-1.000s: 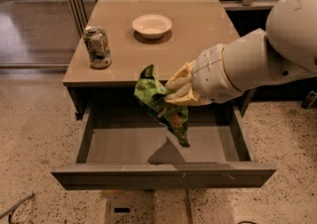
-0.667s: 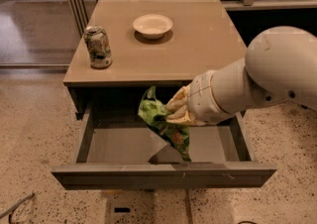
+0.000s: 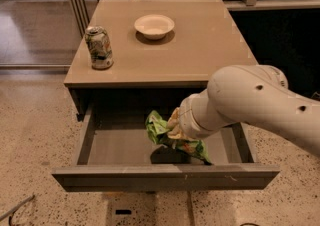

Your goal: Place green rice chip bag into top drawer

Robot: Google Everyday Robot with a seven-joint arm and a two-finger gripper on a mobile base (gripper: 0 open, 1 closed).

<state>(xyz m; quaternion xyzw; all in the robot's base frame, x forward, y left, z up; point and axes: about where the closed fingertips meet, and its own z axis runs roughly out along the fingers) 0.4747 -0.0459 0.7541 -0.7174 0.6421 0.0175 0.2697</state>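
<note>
The green rice chip bag [image 3: 165, 134] is crumpled and bright green. It hangs just above the floor of the open top drawer [image 3: 165, 177], right of its middle, over its own shadow. My gripper [image 3: 175, 129] reaches down into the drawer from the right and is shut on the bag's upper part. The white arm covers the drawer's right side. The drawer is pulled out under the tan table [image 3: 200, 45].
A green-and-white can [image 3: 98, 47] stands at the table's front left. A white bowl [image 3: 154, 25] sits at the table's back middle. Metal rails run behind the table. Speckled floor surrounds the drawer front.
My gripper has gone down and a little toward the front with the bag, from above the drawer's rim to inside the drawer. The arm has swung lower.
</note>
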